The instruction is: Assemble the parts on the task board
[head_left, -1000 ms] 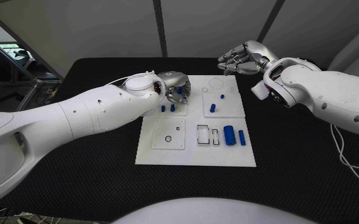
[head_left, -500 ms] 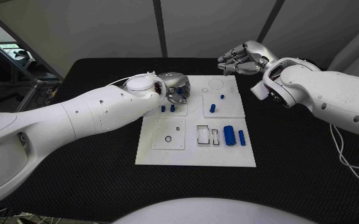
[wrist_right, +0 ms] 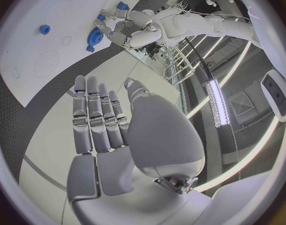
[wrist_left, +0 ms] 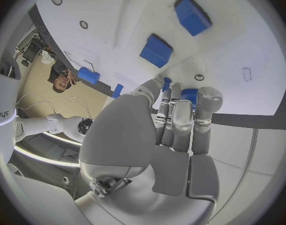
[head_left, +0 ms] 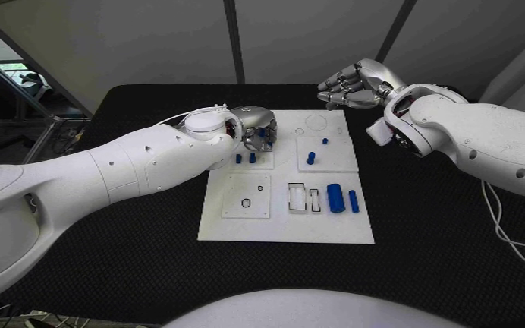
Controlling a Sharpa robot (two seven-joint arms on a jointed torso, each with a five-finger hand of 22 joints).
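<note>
Left hand (head_left: 256, 127) low over the far left of the task board (head_left: 287, 225), fingers curled round a small blue part (wrist_left: 189, 94). Right hand (head_left: 352, 87) raised over the board's far right corner, fingers apart, holding nothing. Two blue cylinders (head_left: 342, 200) lying near the right edge.

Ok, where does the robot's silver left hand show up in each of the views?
Head view: silver left hand over the white task board's far left corner, fingers round a small blue part.
Left wrist view: mid-circle, the part at its fingertips.
Right wrist view: small, over the board's edge, near the circle's rim.
Shared landmark: the board.
</note>
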